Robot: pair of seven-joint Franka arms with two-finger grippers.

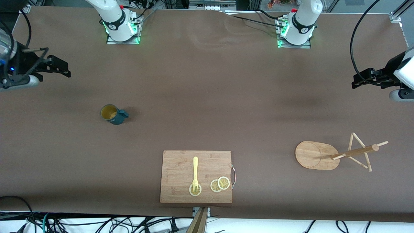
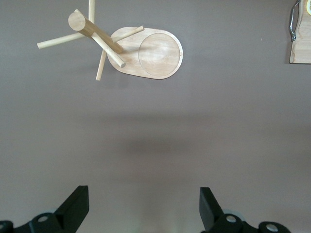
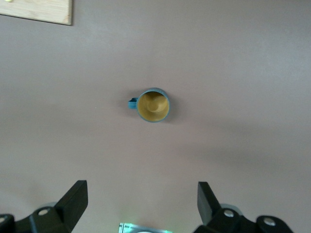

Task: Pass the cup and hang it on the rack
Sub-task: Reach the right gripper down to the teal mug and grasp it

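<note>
Right jaws: we saw the right gripper [image 1: 66,72] up over the bare tabletop [image 1: 207,97] at the right arm's end, its jaws spread wide with nothing between them.
Left jaws: we saw the left gripper [image 1: 355,82] up over the tabletop at the left arm's end, its jaws also spread and empty.
Cup: the cup [image 1: 112,114] stood upright on the tabletop toward the right arm's end, mouth up, well apart from both grippers; we saw it also in the right wrist view [image 3: 153,105].
Rack: the rack [image 1: 323,154] stood on its oval base toward the left arm's end, no cup on its pegs.
Cutting board: the cutting board [image 1: 181,168] lay nearer to the front camera than the cup, and carried a yellow fork [image 1: 195,173] and three lemon slices [image 1: 220,184].
</note>
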